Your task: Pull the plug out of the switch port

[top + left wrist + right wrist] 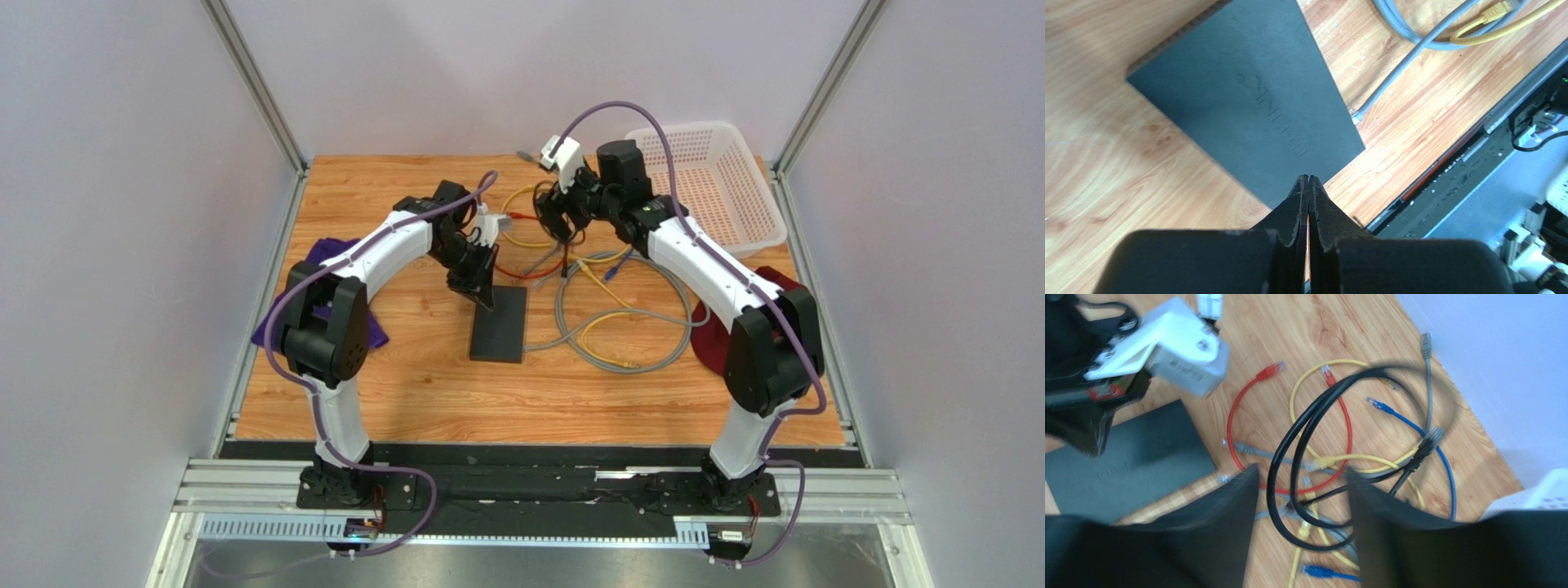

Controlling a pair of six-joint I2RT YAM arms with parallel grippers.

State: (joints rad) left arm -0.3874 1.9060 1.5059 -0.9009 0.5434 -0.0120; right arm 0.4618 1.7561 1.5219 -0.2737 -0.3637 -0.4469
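The switch (497, 321) is a flat matte black box lying on the wooden table; it also shows in the left wrist view (1247, 104) and the right wrist view (1131, 459). My left gripper (476, 292) is shut and empty, its tips (1309, 179) at the switch's far end. My right gripper (558, 223) is open above the cable pile (1300, 478). A black cable (1303, 435) loops loosely between its spread fingers, its plug (1428, 441) free in the air. I see a grey cable joined to the switch.
Loose red, yellow, blue and grey cables (601, 300) lie right of the switch. A white basket (711, 184) stands at the back right. A purple cloth (321, 263) lies at the left, a dark red cloth (711, 337) at the right.
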